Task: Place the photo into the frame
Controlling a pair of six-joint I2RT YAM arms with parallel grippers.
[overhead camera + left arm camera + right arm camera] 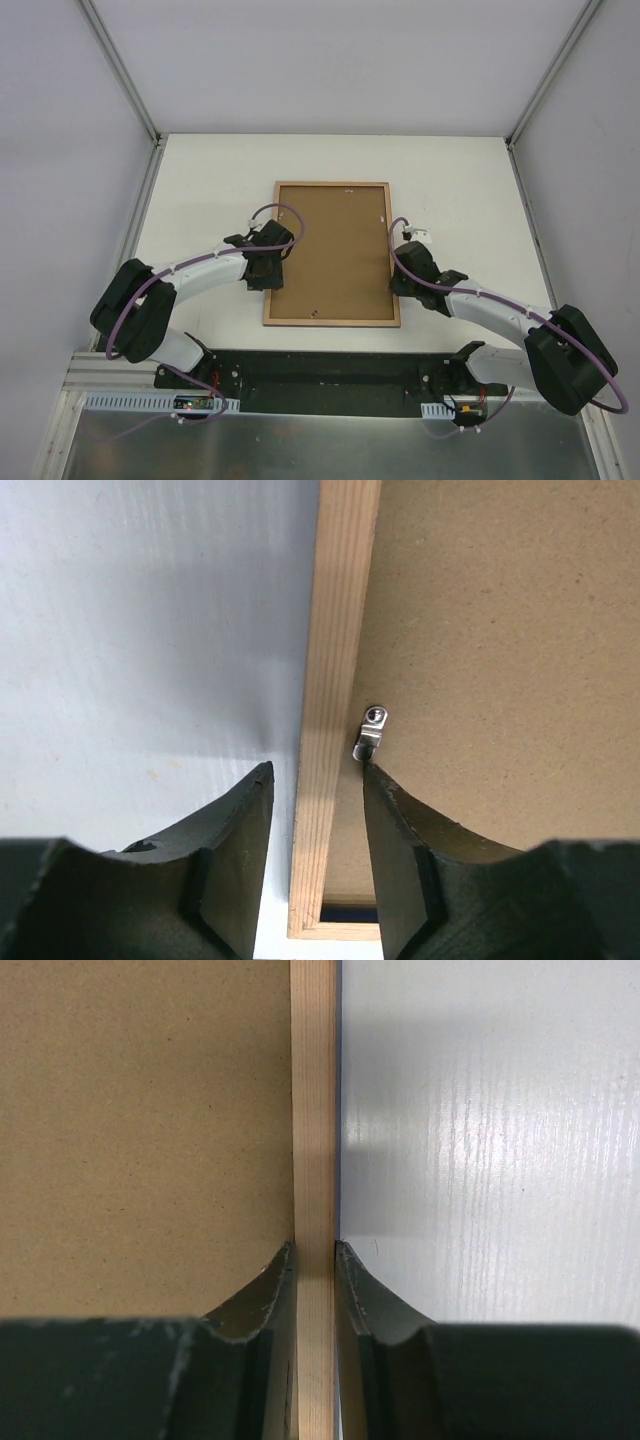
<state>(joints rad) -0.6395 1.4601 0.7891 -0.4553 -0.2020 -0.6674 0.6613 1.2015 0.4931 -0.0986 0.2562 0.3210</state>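
Overhead view. A white table (450,180) filled the middle of the picture, bounded by pale walls (60,120) at left, right and top.

The frame (340,321) lay flat at the centre of the table with its light wood back upward and its long sides running up and down the picture. A plain brown backing board (335,250) sat inside its rails and covered the whole opening.

The left arm (200,268) reached in from the lower left to the frame's left rail. The right arm (490,310) reached in from the lower right to the right rail.

Right wrist view. The right gripper (315,1250) was clamped on the right rail, one finger pressed against each side of the wood. The board lay to the left of the rail and bare table to the right.

Left wrist view. The left gripper (318,770) stood with its jaws apart, straddling the left rail. The finger on the left hung over the table, with a gap showing between it and the wood. The finger on the right was over the board, its tip touching a small metal clip (371,732) fixed just inside the rail. A thin dark blue strip (350,912) showed at the bottom centre, between the board's end and the frame's lower rail.
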